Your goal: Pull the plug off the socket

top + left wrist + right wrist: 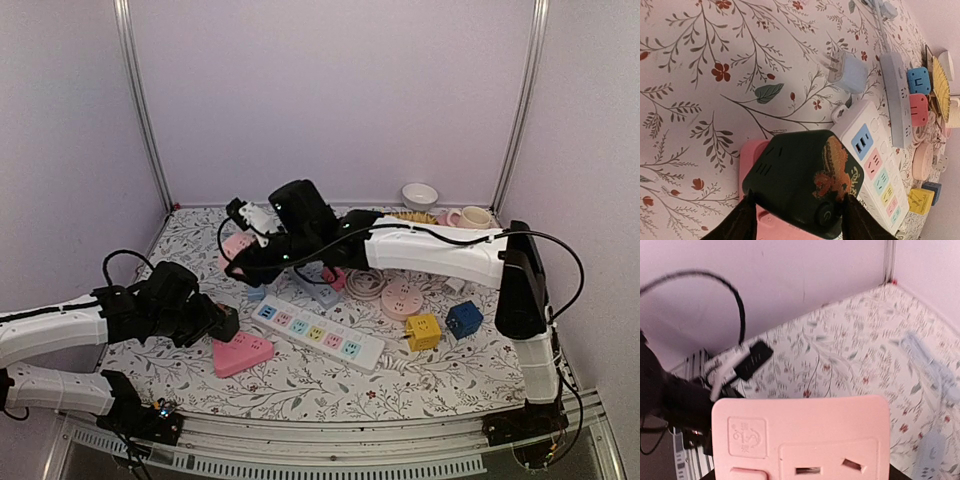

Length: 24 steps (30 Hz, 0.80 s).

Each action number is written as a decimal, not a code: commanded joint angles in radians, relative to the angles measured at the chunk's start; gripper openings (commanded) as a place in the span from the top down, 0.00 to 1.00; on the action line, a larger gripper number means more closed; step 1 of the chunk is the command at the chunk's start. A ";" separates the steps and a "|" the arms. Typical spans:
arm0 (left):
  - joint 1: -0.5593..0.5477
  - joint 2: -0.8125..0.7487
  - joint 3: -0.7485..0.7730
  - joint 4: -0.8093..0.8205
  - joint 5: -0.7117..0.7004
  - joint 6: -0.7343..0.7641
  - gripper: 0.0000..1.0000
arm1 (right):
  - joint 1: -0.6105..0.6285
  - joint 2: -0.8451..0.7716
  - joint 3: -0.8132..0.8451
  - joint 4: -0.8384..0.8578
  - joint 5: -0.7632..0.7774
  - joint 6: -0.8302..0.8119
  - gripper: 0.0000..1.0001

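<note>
My left gripper (800,220) is shut on a black cube plug (800,182) with an orange dragon emblem; its fingers (735,225) press both sides of the cube. The cube sits over one end of a flat pink socket (747,152) lying on the floral table; I cannot tell whether its pins are still in it. In the top view the cube (222,322) is at the left end of that socket (245,353). My right gripper (243,262) reaches to the far left and is shut on a second pink socket (800,437), which it holds off the table.
A white power strip (318,335) with pastel outlets lies beside the pink socket. A yellow cube (423,331), a blue cube (464,319), a round pink socket (402,300), a bowl (420,194) and a cup (475,217) are on the right. A white adapter (847,72) lies loose.
</note>
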<state>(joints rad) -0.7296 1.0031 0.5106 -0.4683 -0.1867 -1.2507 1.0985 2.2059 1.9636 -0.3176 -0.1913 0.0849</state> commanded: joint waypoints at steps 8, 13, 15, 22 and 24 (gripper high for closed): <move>-0.018 0.083 0.155 -0.446 0.052 0.141 0.36 | -0.101 -0.024 0.027 0.083 -0.011 0.179 0.89; 0.001 0.157 0.330 -0.488 0.028 0.290 0.26 | -0.121 0.052 0.024 0.031 -0.018 0.251 0.79; 0.012 0.175 0.368 -0.476 0.050 0.360 0.22 | -0.132 0.077 0.023 0.006 -0.029 0.284 0.66; 0.107 0.200 0.385 -0.423 0.140 0.584 0.14 | -0.136 0.042 -0.052 -0.037 -0.003 0.320 0.20; 0.144 0.210 0.376 -0.385 0.180 0.654 0.14 | -0.135 0.004 -0.097 -0.035 0.014 0.322 0.12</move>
<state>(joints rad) -0.6491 1.1938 0.8856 -0.8860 -0.0853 -0.7734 0.9607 2.3085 1.9255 -0.3580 -0.1932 0.3809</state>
